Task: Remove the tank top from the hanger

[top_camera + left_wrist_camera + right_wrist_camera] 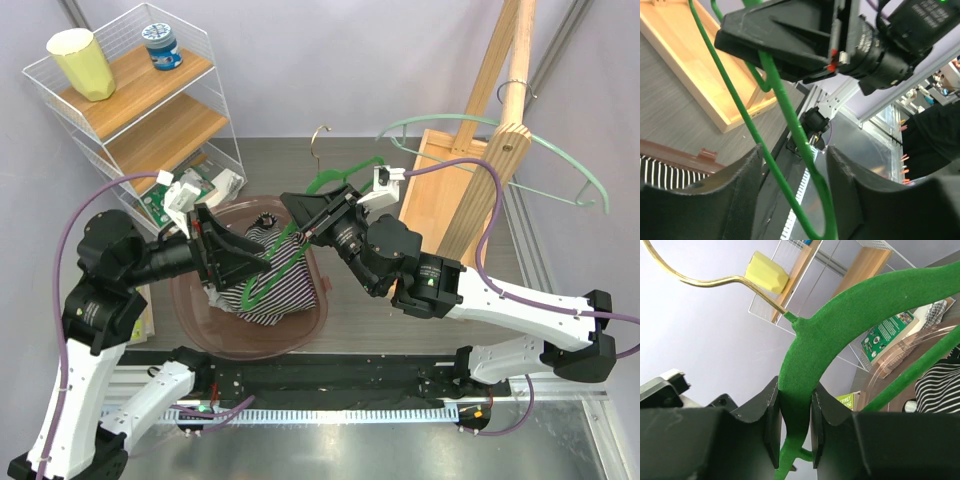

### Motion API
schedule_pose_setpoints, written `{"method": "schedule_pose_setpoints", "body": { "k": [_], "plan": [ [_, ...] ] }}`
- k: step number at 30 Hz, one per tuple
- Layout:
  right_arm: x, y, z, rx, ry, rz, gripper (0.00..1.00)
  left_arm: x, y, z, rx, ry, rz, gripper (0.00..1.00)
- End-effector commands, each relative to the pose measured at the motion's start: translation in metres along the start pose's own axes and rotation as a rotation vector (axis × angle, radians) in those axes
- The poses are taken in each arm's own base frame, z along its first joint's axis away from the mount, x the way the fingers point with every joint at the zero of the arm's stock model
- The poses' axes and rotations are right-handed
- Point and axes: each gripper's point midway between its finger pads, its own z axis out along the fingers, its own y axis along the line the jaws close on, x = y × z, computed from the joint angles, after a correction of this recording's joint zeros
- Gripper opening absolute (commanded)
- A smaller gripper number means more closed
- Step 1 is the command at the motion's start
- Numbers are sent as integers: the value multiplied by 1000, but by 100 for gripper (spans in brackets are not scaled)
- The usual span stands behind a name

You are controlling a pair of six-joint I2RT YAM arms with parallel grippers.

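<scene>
So the right gripper (795,426) is clamping the fuzzy green hanger (807,360) by its neck above the round brown plastic tub (186,305), and the left gripper (795,170) is sitting with jaws apart around its thin bar. The striped black-and-white tank top (288,288) is lying in the tub, already off the hanger, so no snagging strap could yank the hanger loose. There's a grey table (365,312) underneath and lilac walls (300,60) behind.

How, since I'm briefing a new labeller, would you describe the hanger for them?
Find the round brown plastic basin near the table's front edge. The bright green flocked hanger is above the black-and-white striped tank top in it. Unlike the pale mint hoop on the wooden stand, it has a gold wire hook.
</scene>
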Motion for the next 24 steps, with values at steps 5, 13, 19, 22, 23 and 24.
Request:
{"method": "schedule_pose_setpoints", "body": {
  "k": [5, 13, 19, 22, 23, 24],
  "plan": [
    [-35, 17, -1, -31, -126, 148, 1, 14, 10, 10, 18, 101, 3, 5],
    [-30, 4, -27, -71, -35, 102, 41, 3, 49, 1, -231, 106, 117, 0],
    [-36, -2, -79, -177, 100, 51, 79, -25, 89, 3, -420, 139, 193, 0],
    [-33, -4, -107, -250, 197, -21, 85, -41, 100, 17, -419, 130, 226, 0],
    [-31, -8, -114, -256, 223, -43, 85, -44, 102, 21, -410, 126, 227, 0],
    [-31, -7, -121, -281, 238, -60, 85, -51, 105, 30, -393, 114, 236, 0]
  ]
}}
